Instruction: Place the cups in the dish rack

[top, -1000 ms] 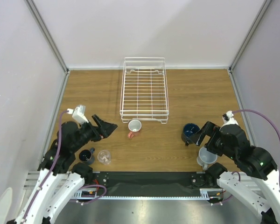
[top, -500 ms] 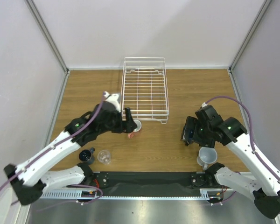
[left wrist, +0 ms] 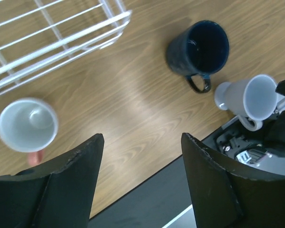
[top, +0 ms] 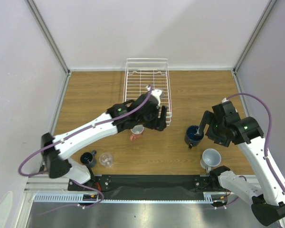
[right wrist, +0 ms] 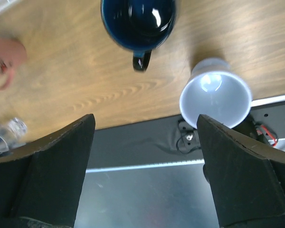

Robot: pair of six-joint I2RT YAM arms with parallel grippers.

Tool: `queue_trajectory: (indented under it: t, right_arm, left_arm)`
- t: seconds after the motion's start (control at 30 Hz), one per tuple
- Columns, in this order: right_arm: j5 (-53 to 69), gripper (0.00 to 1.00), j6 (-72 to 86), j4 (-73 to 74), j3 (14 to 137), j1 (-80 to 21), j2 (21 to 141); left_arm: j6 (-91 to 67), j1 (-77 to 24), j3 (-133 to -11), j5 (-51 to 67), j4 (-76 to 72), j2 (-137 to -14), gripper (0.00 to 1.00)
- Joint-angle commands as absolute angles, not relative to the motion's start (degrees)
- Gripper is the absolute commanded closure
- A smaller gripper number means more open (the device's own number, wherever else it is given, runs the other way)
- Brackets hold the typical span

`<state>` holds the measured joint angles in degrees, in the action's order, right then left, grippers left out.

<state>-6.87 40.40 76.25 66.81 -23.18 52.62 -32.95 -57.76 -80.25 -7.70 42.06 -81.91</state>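
The white wire dish rack (top: 147, 90) stands empty at the back middle. The salmon-pink cup (top: 137, 129) lies just before its near edge, white inside showing in the left wrist view (left wrist: 27, 125). My left gripper (top: 162, 118) is open and empty, high over the rack's near right corner (left wrist: 141, 137). The large navy mug (top: 194, 136) stands at the right, with the light grey mug (top: 211, 158) nearer the front. My right gripper (top: 205, 121) is open and empty above the navy mug (right wrist: 138, 19). The small dark blue cup (top: 88, 158) and clear glass tumbler (top: 106, 159) stand front left.
A black strip (top: 152, 183) with the arm bases runs along the table's near edge. Grey walls close the left, right and back sides. My left arm (top: 99, 128) stretches across the table's middle, over the pink cup.
My left arm has swung right from over the pink cup to the rack's near right corner. My right gripper has barely moved, staying above the navy mug. No cup has moved.
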Motion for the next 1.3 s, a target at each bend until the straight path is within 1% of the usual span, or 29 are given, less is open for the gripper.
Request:
queue_trajectory:
  t: [0.0,0.1,0.2,0.3,0.37,0.43,0.5,0.53,0.6,0.63,0.67,0.73,0.83,0.97,1.03,1.17,1.2,1.23,1.27]
  right_arm:
    - [-8.4,0.06,37.3,82.9,69.7,-20.0,52.9]
    - [-4.1,0.07,35.8,80.5,69.3,-15.9,54.0]
    - [-4.9,0.08,35.0,79.0,67.9,-13.5,54.3]
    - [-4.9,0.12,33.7,75.9,65.0,-10.6,54.3]
    - [-3.8,0.18,32.4,72.9,62.8,-8.4,54.8]
    - [-3.4,0.22,32.0,69.9,61.5,-7.2,56.0]
    - [-3.3,0.25,31.1,67.8,59.8,-5.4,56.9]
    - [-2.4,0.27,30.6,65.6,59.2,-4.8,57.9]
    - [-1.1,0.29,29.2,63.7,57.8,-3.6,59.1]
    - [-0.6,0.32,28.6,62.3,57.5,-3.4,59.8]
    - [1.1,0.32,28.1,61.7,57.3,-3.3,61.2]
    - [2.3,0.33,27.2,59.4,56.6,-3.3,62.0]
    - [3.9,0.34,26.3,56.7,55.4,-3.3,63.6]
    - [3.7,0.37,26.2,54.9,54.1,-3.3,65.7]
    - [3.7,0.43,25.8,53.4,52.9,-3.3,66.9]
    - [3.6,0.44,25.8,51.7,52.4,-3.4,69.1]
    - [3.6,0.46,25.9,51.2,52.3,-3.4,69.6]
    - [3.5,0.50,26.0,50.7,52.2,-3.5,70.7]
    - [3.5,0.51,26.2,50.5,51.9,-3.4,71.3]
  left_arm:
    - [-30.9,-59.7,-89.2,-6.5,42.3,-87.0,0.28]
    - [-31.0,-60.6,-91.3,-6.3,42.4,-89.5,0.29]
    - [-31.3,-60.7,-90.6,-5.9,42.3,-89.6,0.29]
    - [-31.6,-60.7,-88.7,-4.9,41.3,-88.0,0.29]
    - [-31.6,-60.7,-87.4,-4.3,40.3,-86.6,0.28]
    - [-31.6,-60.7,-85.5,-3.7,39.1,-84.6,0.28]
    - [-31.6,-60.7,-84.2,-3.5,38.9,-82.9,0.26]
    - [-31.6,-60.7,-83.9,-3.3,38.9,-82.4,0.23]
    - [-31.4,-60.7,-83.1,-3.2,39.0,-81.3,0.19]
    - [-31.4,-60.7,-82.8,-3.3,38.9,-80.3,0.16]
    - [-31.3,-60.7,-82.5,-3.2,38.7,-79.7,0.11]
    - [-31.1,-60.7,-81.9,-3.5,38.5,-78.1,0.07]
    - [-30.9,-60.6,-81.4,-3.8,38.2,-76.8,0.05]
    - [-30.9,-60.6,-81.4,-3.7,38.4,-75.4,0.05]
    - [-31.2,-60.5,-81.3,-3.6,38.5,-75.0,0.05]
    - [-31.7,-60.2,-80.6,-3.3,38.3,-73.1,0.05]
    - [-32.0,-60.0,-80.2,-3.3,38.2,-72.4,0.05]
    - [-32.1,-59.9,-80.0,-3.2,38.1,-72.1,0.05]
    - [-32.1,-59.8,-79.8,-3.0,38.0,-71.9,0.05]
